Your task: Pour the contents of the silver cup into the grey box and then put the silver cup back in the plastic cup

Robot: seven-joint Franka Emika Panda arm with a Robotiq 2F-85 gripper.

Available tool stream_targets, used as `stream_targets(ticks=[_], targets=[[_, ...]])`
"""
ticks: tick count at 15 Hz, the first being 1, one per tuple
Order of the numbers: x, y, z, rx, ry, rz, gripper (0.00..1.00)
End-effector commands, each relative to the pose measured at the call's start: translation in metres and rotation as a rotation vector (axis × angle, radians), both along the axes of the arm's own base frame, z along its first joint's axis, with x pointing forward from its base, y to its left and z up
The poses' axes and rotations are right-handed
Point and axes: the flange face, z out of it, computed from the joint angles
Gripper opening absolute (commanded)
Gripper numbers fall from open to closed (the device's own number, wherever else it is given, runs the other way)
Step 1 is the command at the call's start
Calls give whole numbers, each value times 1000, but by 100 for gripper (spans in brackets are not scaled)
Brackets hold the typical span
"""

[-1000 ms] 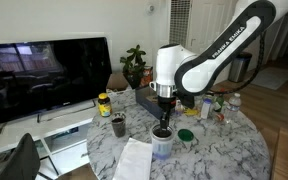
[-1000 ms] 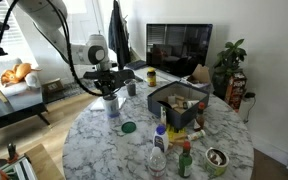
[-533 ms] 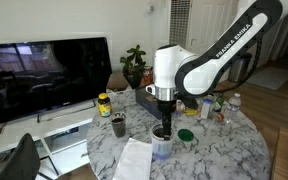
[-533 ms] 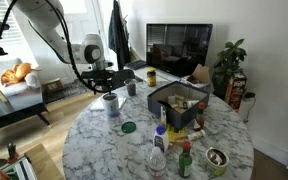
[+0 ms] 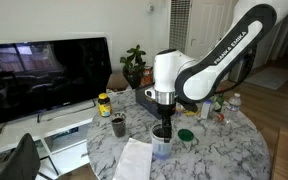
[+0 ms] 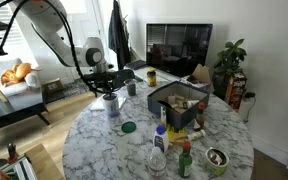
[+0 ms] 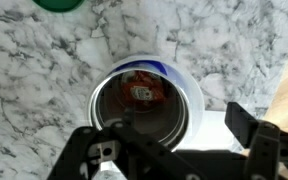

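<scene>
Silver cup (image 7: 122, 108) looks light, rigid, slick metal; fingers (image 7: 247, 126) are spread apart around it, I think, so pinch the rim firmly.

The table (image 5: 229, 140) is taken from mid-distance in both exterior views — in an exterior view from above the table, the television (image 5: 44, 75) at left; in an exterior view from higher, the television (image 6: 179, 45) behind it. The wrist view is aimed straight down, close above the table, the tool (image 7: 174, 132) at its lower edge.
</scene>
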Motion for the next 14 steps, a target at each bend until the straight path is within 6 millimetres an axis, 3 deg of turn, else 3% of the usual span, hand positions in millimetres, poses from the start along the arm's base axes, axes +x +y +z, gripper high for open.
stream_targets(ticks=[1, 3, 7, 10, 14], targets=[[6, 2, -8, -1, -38, 32, 88], [7, 2, -11, -7, -50, 39, 83], [10, -1, -13, -14, -70, 47, 53], [11, -2, -14, -12, -73, 49, 53], [10, -1, -17, -13, -66, 53, 36]])
